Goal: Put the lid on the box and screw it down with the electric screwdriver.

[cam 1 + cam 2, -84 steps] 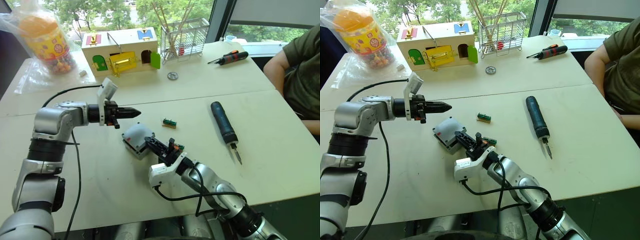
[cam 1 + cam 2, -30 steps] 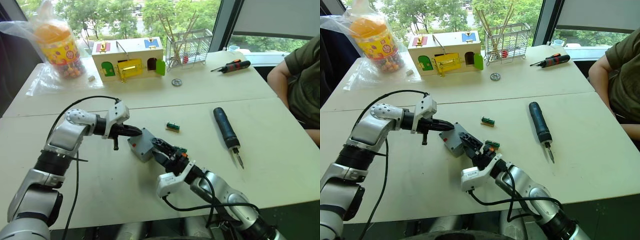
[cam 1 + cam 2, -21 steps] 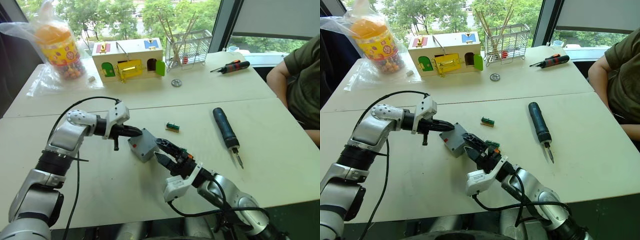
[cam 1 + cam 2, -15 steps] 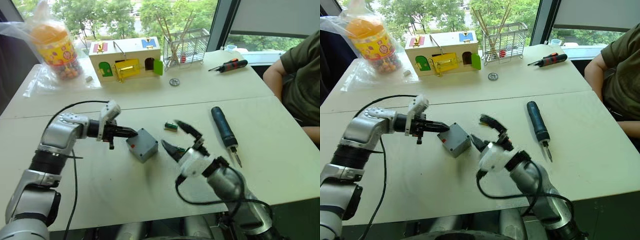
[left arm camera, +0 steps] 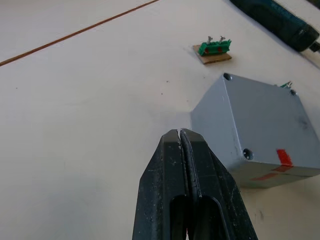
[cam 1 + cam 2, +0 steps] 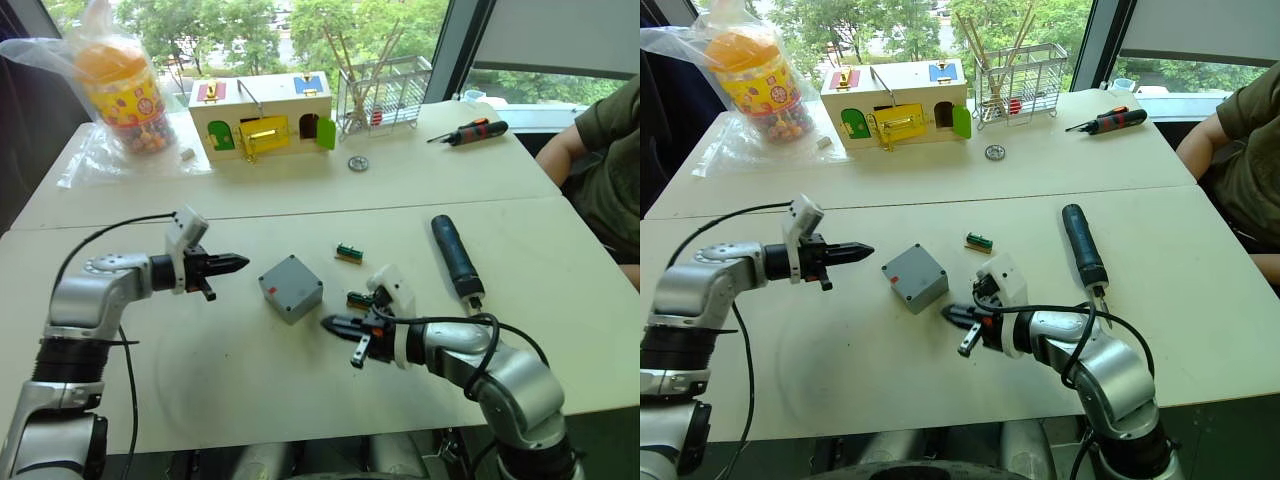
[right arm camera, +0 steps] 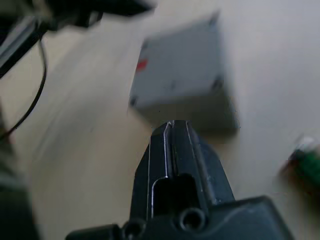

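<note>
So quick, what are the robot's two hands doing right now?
Left gripper: shut, holding nothing, beside the box.
Right gripper: shut, holding nothing.

No readable text, label or number anywhere; box bears only plain red mark.

The box sits mid-table; the electric screwdriver lies well right, the toy house far behind.

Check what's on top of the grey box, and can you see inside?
The lid sits flush on the box, with screw holes at its visible corners. It covers the opening, so the inside is hidden. Whether screws are in cannot be told. Neither gripper touches it.
</note>
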